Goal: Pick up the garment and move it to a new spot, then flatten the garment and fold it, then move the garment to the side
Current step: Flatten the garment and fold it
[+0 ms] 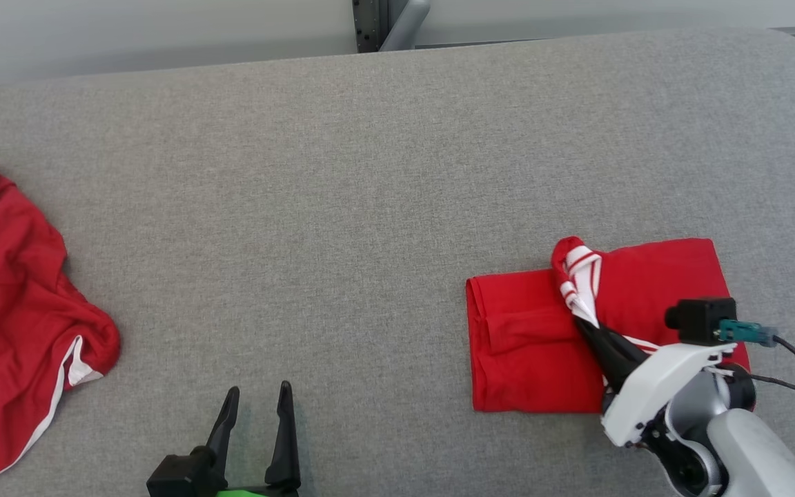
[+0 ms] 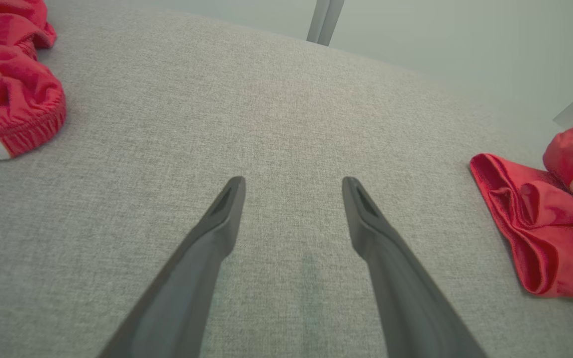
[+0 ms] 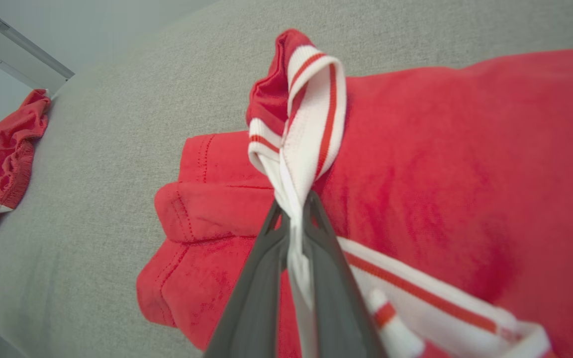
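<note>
Here two garments: folded garment (image 1: 528, 345) in right gripper (image 1: 585, 323), crumpled garment (image 1: 11, 290).

Grey surface (image 1: 370, 172) bears folded garment (image 1: 528, 359), perhaps shorts (image 1: 11, 276).

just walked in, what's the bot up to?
The right gripper is shut on the striped trim of the folded garment, which lies at the right of the grey table. The left gripper is open over bare table, holding nothing. A crumpled garment lies at the far left.

Plain lab-like room: grey fabric-covered table (image 1: 370, 172), bare pale wall (image 1: 163, 27).
</note>
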{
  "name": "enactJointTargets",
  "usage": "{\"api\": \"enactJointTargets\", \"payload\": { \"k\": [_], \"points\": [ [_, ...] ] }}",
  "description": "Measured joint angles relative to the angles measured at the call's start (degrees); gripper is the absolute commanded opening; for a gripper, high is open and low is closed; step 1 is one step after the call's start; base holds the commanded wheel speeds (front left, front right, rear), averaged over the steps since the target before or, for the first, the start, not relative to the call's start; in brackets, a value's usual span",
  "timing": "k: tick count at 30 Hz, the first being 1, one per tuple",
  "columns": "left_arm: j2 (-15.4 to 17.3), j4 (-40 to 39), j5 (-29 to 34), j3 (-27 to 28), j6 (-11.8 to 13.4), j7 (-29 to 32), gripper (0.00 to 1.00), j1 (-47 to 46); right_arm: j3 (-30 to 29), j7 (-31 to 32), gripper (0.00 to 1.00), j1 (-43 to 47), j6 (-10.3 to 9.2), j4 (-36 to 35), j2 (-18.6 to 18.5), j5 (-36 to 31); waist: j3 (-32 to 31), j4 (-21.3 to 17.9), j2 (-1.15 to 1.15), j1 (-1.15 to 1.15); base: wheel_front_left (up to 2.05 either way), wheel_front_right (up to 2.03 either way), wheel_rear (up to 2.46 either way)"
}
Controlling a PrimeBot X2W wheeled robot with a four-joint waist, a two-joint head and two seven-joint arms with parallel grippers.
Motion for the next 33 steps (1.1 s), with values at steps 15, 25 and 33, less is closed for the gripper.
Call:
{"api": "enactJointTargets", "payload": {
  "k": [15, 25, 33],
  "points": [
    [0.01, 1.27, 0.08, -0.89, 0.21, 0.00, 1.00, -0.32, 0.68, 0.16, 0.00, -2.59, -0.01, 3.60, 10.22, -4.36, 0.10, 1.25, 0.00, 0.00, 0.00, 0.00, 0.00],
    [0.01, 1.24, 0.09, -0.88, 0.47, 0.00, 1.00, -0.42, 0.76, -2.65, 1.00, -2.86, -0.01, 2.43, 11.83, -4.10, 0.38, 1.12, 0.00, 0.00, 0.00, 0.00, 0.00],
    [0.01, 0.93, 0.11, 0.08, 0.71, 0.00, 1.00, 0.80, -2.88, -6.78, 1.00, 2.39, -0.01, -9.07, 8.94, -3.34, -0.79, 0.11, 0.00, 0.00, 0.00, 0.00, 0.00]
  ]
}}
